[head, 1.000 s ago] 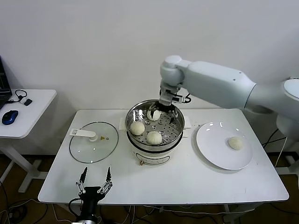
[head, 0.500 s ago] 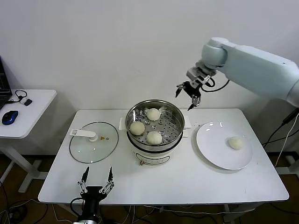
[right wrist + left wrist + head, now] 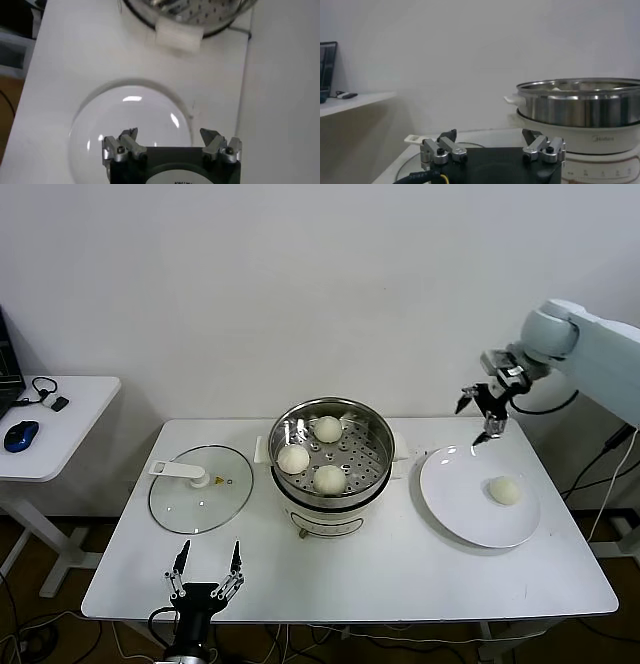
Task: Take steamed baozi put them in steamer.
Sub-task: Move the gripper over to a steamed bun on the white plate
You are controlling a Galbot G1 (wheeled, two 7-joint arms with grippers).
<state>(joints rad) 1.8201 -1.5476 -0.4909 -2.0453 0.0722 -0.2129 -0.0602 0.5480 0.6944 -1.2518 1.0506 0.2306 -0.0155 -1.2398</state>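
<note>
Three cream-white baozi (image 3: 328, 428), (image 3: 293, 458), (image 3: 330, 478) sit in the shiny steel steamer (image 3: 379, 446) on its white pot base. One more baozi (image 3: 504, 490) lies on the white plate (image 3: 455, 496) at the right. My right gripper (image 3: 478, 416) is open and empty, in the air above the plate's far edge, left of and above that baozi. In the right wrist view its open fingers (image 3: 170, 135) hang over the plate (image 3: 130, 125); the steamer's edge (image 3: 200, 15) shows, the baozi is hidden. My left gripper (image 3: 204, 565) is open, parked at the table's front edge.
A flat glass lid (image 3: 200, 488) with a white handle lies left of the steamer. A side table (image 3: 60, 424) with a blue mouse (image 3: 21, 434) stands at far left. The left wrist view shows the steamer's side (image 3: 580, 105) ahead of the left gripper (image 3: 492, 140).
My right gripper left the third baozi in the steamer, rose, and swung right from over the steamer to above the plate, open and empty. The left arm has not moved.
</note>
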